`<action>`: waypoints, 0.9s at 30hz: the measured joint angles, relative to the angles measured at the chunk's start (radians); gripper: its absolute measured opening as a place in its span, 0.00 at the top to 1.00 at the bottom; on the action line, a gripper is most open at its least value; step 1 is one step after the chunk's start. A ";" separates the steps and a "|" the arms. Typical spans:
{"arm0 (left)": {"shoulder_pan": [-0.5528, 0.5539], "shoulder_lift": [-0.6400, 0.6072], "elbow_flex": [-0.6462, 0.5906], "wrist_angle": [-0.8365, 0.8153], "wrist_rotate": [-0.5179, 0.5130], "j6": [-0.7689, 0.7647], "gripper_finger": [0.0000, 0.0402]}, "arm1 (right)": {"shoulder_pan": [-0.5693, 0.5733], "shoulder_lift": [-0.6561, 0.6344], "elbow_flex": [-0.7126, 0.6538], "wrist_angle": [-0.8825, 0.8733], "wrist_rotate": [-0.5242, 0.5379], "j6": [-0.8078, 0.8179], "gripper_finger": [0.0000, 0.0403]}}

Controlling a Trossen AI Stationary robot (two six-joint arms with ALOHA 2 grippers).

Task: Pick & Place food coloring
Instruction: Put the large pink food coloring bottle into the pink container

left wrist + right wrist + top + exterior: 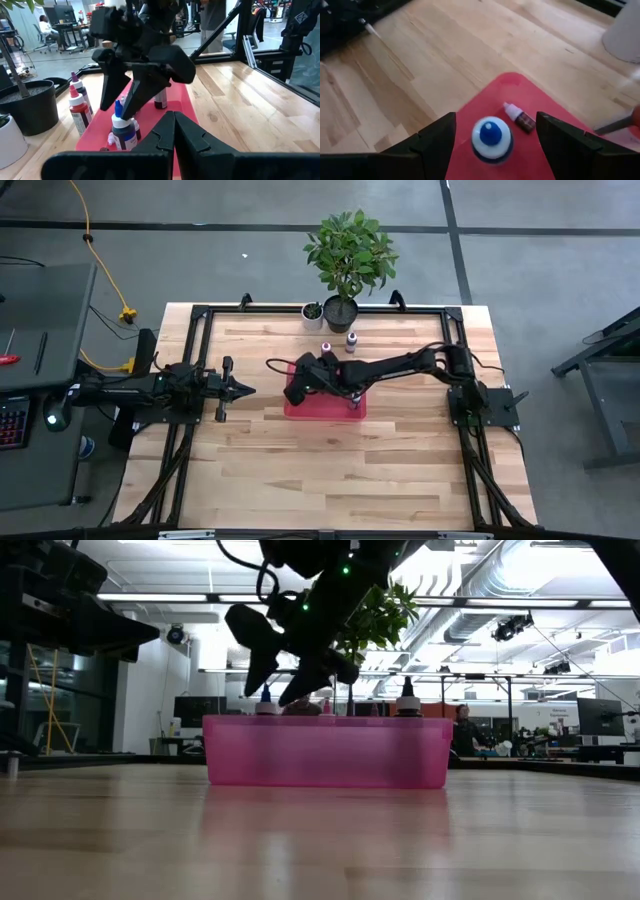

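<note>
The red tray point(340, 408) lies mid-table. In it a blue-capped food coloring bottle point(491, 137) stands upright, a smaller bottle point(520, 120) lies on its side beside it, and a dark bottle point(160, 100) stands at the tray's right end. My right gripper point(492, 150) hovers open just above the blue bottle point(122, 131), one finger on either side of its tip, touching nothing. Two more bottles, red point(80, 112) and purple point(78, 89), stand on the table beyond the tray's far edge. My left gripper point(240, 390) waits shut to the left of the tray.
A large potted plant point(345, 260) and a small white pot point(313, 312) stand at the table's far edge, close behind the two loose bottles point(338, 343). Bare wood lies toward the near edge. A black frame point(200, 315) rims the table.
</note>
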 joint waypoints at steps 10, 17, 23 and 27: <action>0.000 0.000 0.000 0.000 0.001 0.000 1.00 | 0.000 -0.059 0.000 -0.068 0.009 -0.029 0.34; 0.000 0.000 0.000 0.000 0.000 0.000 1.00 | 0.004 -0.080 0.000 -0.070 0.013 -0.029 0.34; 0.000 0.000 0.000 0.000 0.000 0.000 1.00 | 0.009 -0.129 -0.054 -0.045 0.001 -0.025 0.34; 0.000 0.000 0.000 0.000 0.001 0.000 1.00 | 0.017 -0.235 -0.226 0.087 0.008 0.019 0.34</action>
